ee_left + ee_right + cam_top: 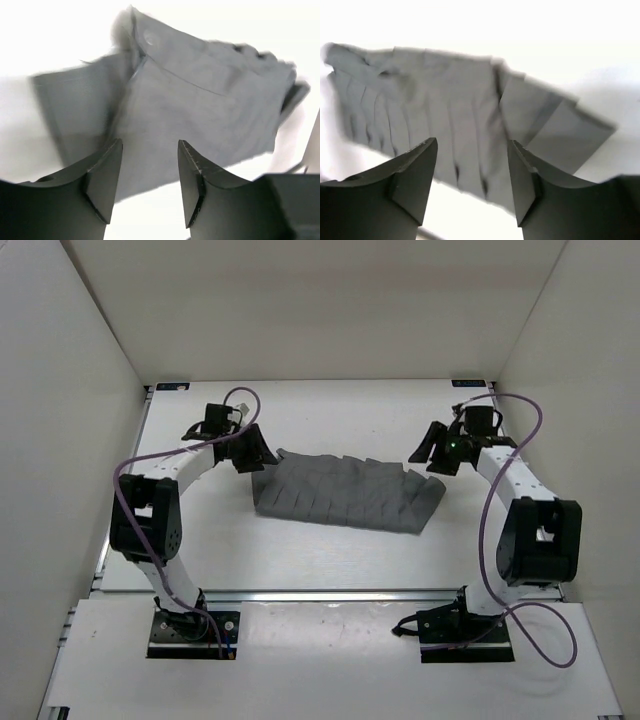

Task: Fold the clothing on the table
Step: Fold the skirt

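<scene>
The skirt point(345, 495) lies in the middle of the table point(300, 560) as a wide, low band of grey pleats, running left to right. In the left wrist view the waistband point(165, 55) sits on top of another layer, so the cloth looks doubled over once already. The left gripper point(255, 453) hangs at the skirt's far left corner and the right gripper point(430, 453) at its far right corner. Each one's fingers point(107, 175) point(415, 170) stand well apart with nothing between them, and the cloth is just beyond the tips.

The step in hand appears to be letting go of a finished fold and setting up the next one, probably near long edge over to the far one. To do that well, both arms should rise straight off the cloth so no pleat catches on a fingertip. Then the near long edge needs pinching through all its layers at both corners. It should be carried low and level across to the far long edge, so the pleats stay flat and the edges line up.
</scene>
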### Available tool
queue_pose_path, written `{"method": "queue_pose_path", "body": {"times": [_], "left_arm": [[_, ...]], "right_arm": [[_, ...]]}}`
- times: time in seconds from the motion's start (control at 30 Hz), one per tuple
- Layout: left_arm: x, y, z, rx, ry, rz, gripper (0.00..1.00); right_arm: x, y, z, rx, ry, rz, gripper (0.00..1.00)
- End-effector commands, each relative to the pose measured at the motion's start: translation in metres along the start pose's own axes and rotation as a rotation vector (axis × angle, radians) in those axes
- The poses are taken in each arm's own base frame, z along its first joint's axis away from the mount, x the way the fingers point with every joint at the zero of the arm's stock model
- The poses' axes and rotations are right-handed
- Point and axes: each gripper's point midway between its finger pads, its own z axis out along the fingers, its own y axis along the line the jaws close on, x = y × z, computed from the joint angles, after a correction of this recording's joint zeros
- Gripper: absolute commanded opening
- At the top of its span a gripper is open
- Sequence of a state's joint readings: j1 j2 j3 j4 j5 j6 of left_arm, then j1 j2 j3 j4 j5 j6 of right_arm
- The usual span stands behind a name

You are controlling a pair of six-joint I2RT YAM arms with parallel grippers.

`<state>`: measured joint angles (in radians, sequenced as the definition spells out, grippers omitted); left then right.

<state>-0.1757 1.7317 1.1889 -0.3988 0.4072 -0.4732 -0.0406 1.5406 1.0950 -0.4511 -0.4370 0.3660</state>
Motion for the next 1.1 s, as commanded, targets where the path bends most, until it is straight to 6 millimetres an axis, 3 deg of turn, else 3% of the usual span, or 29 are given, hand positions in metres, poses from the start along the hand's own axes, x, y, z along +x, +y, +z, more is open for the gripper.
{"method": "queue_pose_path", "body": {"times": [0.0,0.07,0.13,0.23,0.27,0.4,0.43,0.63,0.9,0.97,1.0,1.07], "left_arm": [[-0.038,-0.011,-0.018,0.116,-0.133,-0.031,0.59],[-0.032,-0.01,-0.024,0.113,-0.14,-0.019,0.61],[-0.019,-0.004,-0.032,0.075,-0.135,-0.003,0.61],[0.019,0.011,-0.036,0.019,-0.084,0.004,0.62],[0.035,0.019,-0.034,-0.002,-0.074,-0.012,0.62],[0.086,0.039,-0.032,-0.011,-0.054,-0.1,0.62],[0.09,0.037,-0.029,-0.005,-0.063,-0.104,0.63],[0.095,0.047,-0.02,-0.075,-0.152,-0.138,0.63],[0.074,0.067,-0.015,-0.147,-0.313,-0.202,0.61],[0.074,0.064,-0.008,-0.136,-0.287,-0.198,0.52],[0.075,0.061,-0.005,-0.116,-0.27,-0.198,0.42],[0.073,0.053,-0.003,-0.058,-0.277,-0.206,0.02]], "right_arm": [[-0.047,0.013,-0.007,0.052,-0.151,-0.118,0.58],[-0.044,0.008,-0.014,0.089,-0.169,-0.128,0.59],[-0.02,0.009,-0.013,0.081,-0.131,-0.132,0.59],[0.008,0.008,-0.023,0.062,-0.114,-0.11,0.59],[0.022,-0.001,-0.02,0.08,-0.096,-0.11,0.59],[0.043,-0.005,-0.034,0.075,-0.115,-0.098,0.58],[0.053,-0.01,-0.034,0.075,-0.097,-0.089,0.57],[0.067,-0.016,-0.04,0.082,-0.085,-0.094,0.57],[0.077,-0.019,-0.039,0.072,-0.068,-0.077,0.57],[0.079,-0.021,-0.037,0.077,-0.063,-0.079,0.57],[0.077,-0.02,-0.037,0.074,-0.069,-0.069,0.57],[0.084,-0.024,-0.035,0.08,-0.055,-0.071,0.57]]}}
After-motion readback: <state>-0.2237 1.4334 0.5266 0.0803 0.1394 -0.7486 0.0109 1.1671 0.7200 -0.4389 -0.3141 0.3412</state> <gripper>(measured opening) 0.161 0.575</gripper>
